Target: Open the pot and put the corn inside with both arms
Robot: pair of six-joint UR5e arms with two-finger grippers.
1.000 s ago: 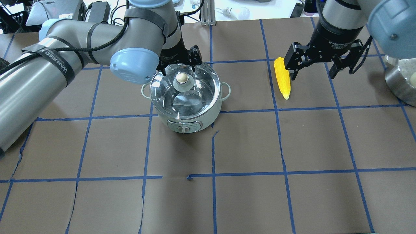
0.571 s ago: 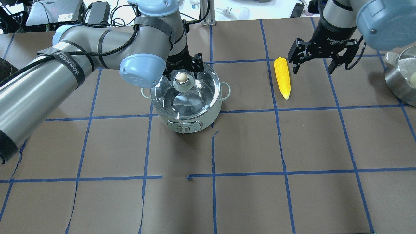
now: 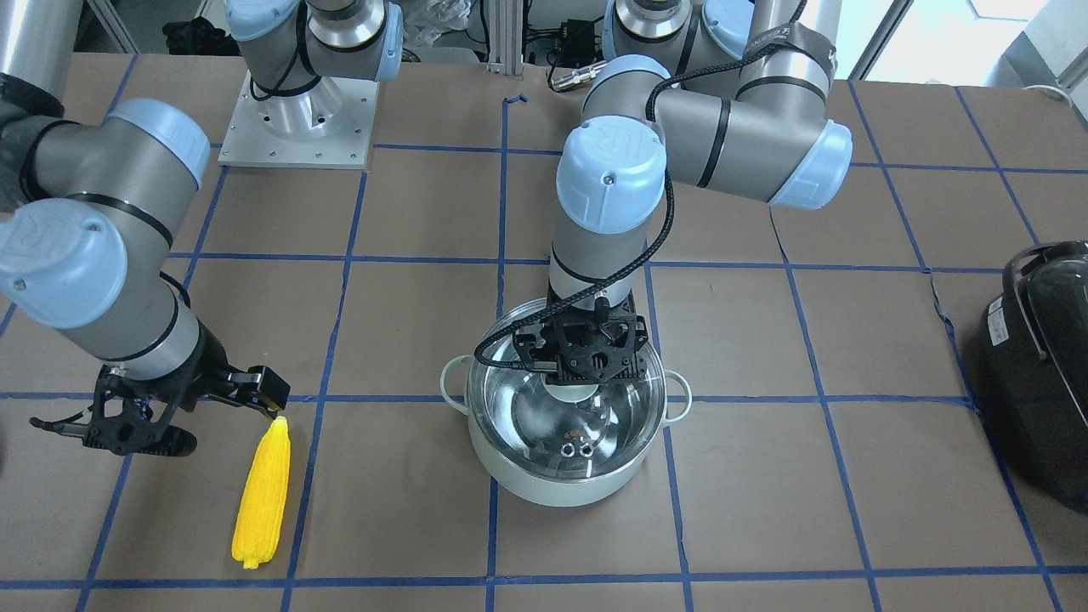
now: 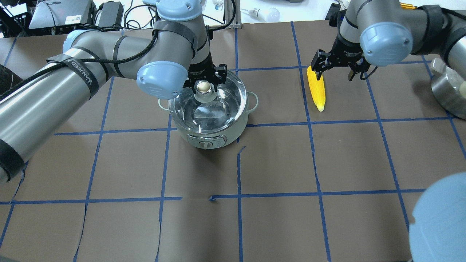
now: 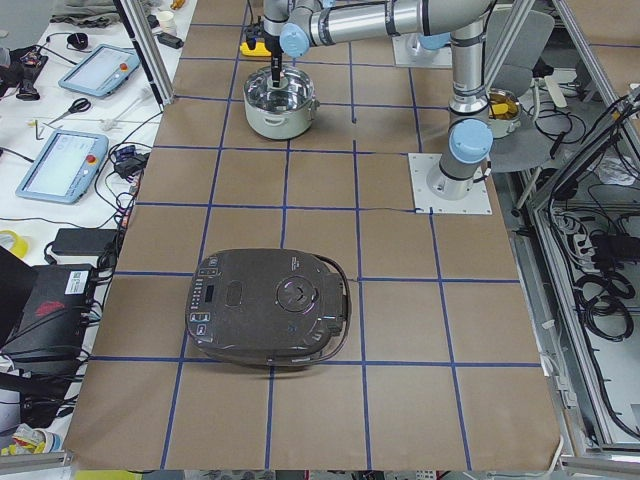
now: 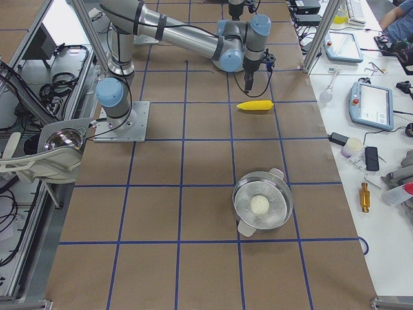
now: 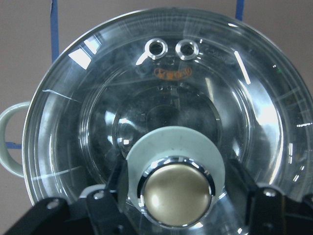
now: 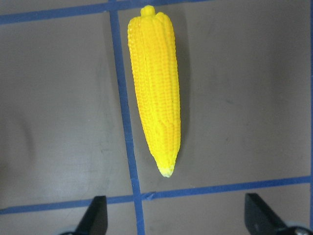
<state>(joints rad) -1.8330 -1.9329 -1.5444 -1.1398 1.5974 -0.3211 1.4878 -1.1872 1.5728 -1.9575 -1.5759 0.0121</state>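
The mint-green pot (image 4: 209, 125) stands left of the table's centre with its glass lid (image 4: 218, 105) on; it also shows in the front view (image 3: 565, 476). My left gripper (image 4: 204, 80) is open, its fingers on either side of the brass knob (image 7: 178, 196) with gaps on both sides. The yellow corn (image 4: 316, 87) lies flat on the table to the right, also in the front view (image 3: 262, 493) and the right wrist view (image 8: 155, 93). My right gripper (image 4: 335, 72) is open and empty above the corn's far end, not around it.
A large black appliance (image 3: 1037, 374) sits at the table's end on my left side. A steel bowl (image 4: 447, 91) stands at the right edge, close to my right arm. Blue tape lines grid the brown table (image 4: 276, 163).
My left gripper has moved onto the lid and now straddles the knob. My right gripper has moved down and left, to the corn's far end.
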